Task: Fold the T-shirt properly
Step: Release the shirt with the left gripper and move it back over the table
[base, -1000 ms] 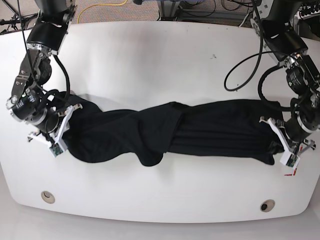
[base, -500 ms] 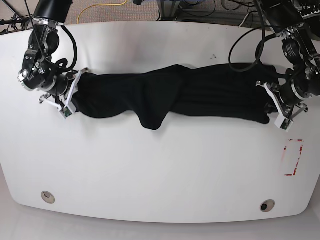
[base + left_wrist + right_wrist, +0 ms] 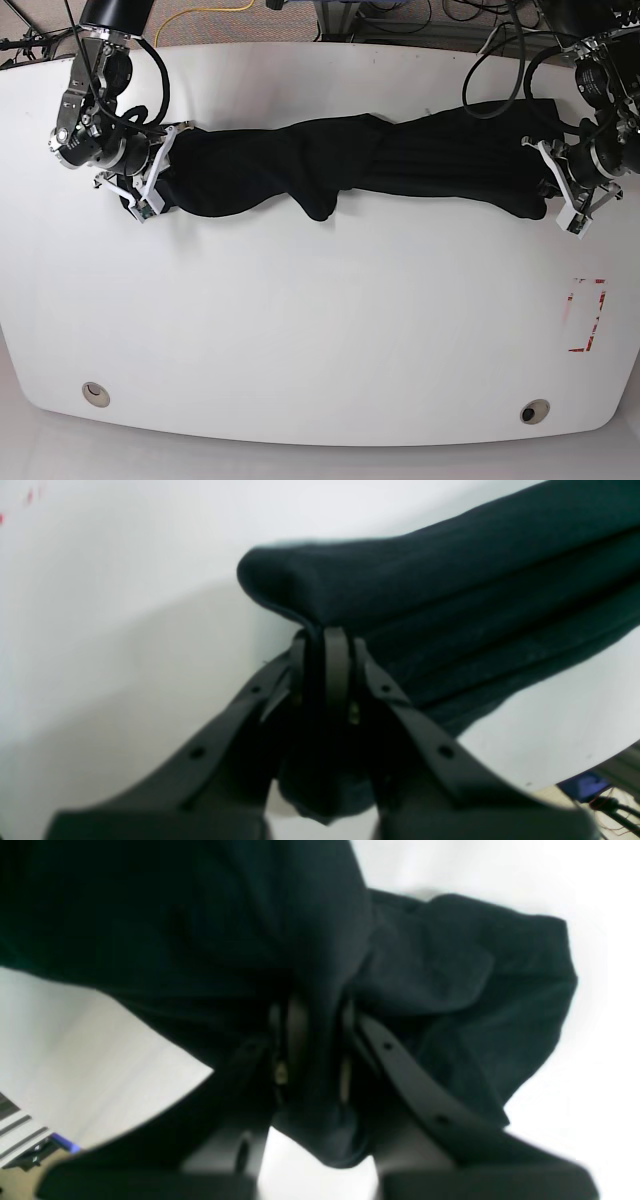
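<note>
White table (image 3: pixel 320 340); black T-shirt (image 3: pixel 340 160) stretched across far half; red marks (image 3: pixel 585 315) near right edge.

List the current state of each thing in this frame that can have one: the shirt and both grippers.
T-shirt: bunched into a long band stretched across the table, held at both ends, not yet folded.
Left gripper: shut on the T-shirt, pinching its edge.
Right gripper: shut on the T-shirt, cloth gathered between the fingers.

white table (image 3: pixel 300 330), red corner marks (image 3: pixel 588 316)
</note>
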Robot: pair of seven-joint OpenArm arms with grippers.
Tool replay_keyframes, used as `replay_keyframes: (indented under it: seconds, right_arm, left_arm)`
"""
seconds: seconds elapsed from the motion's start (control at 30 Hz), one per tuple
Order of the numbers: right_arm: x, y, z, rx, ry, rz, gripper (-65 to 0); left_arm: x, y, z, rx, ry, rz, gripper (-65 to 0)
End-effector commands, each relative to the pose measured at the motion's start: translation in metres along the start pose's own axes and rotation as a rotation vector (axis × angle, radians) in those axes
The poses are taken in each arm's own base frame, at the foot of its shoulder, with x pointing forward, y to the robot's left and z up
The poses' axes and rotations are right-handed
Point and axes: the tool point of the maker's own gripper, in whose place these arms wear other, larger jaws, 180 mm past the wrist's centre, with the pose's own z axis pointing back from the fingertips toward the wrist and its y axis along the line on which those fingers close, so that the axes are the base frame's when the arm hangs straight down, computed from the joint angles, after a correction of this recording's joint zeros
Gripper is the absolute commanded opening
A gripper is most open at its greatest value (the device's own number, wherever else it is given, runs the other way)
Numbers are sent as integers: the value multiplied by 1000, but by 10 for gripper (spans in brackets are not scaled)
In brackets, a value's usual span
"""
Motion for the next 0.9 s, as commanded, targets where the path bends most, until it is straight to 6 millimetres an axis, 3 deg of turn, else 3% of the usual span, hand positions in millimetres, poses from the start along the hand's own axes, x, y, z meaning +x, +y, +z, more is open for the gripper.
replay_keyframes:
  seconds: [0.0,0.23,0.37,0.57,0.63,0.7,0.87]
  right_arm:
    - [14,-25,12,-75,-16,23,-628]
    - [56,-45,23,-120,-99,47,-643]
    - [85,-66,36,-165,-158,52,-645]
    - [122,-88,60,-227,-240,66,-637]
    - [132,-93,67,-245,-263,66,-632]
    - [151,-101,78,-263,-308,67,-587]
    - [159,-106,82,-267,-324,59,-516]
  left_arm:
    - [12,36,17,99,-11,-27,-622]
    - [53,60,29,152,-105,-31,-635]
    - [96,72,44,192,-193,-59,-637]
    - [141,84,69,250,-293,-83,-639]
    - [154,85,76,263,-319,-96,-638]
    - [185,77,85,250,-383,-146,-634]
    - [202,69,87,242,-403,-191,-633]
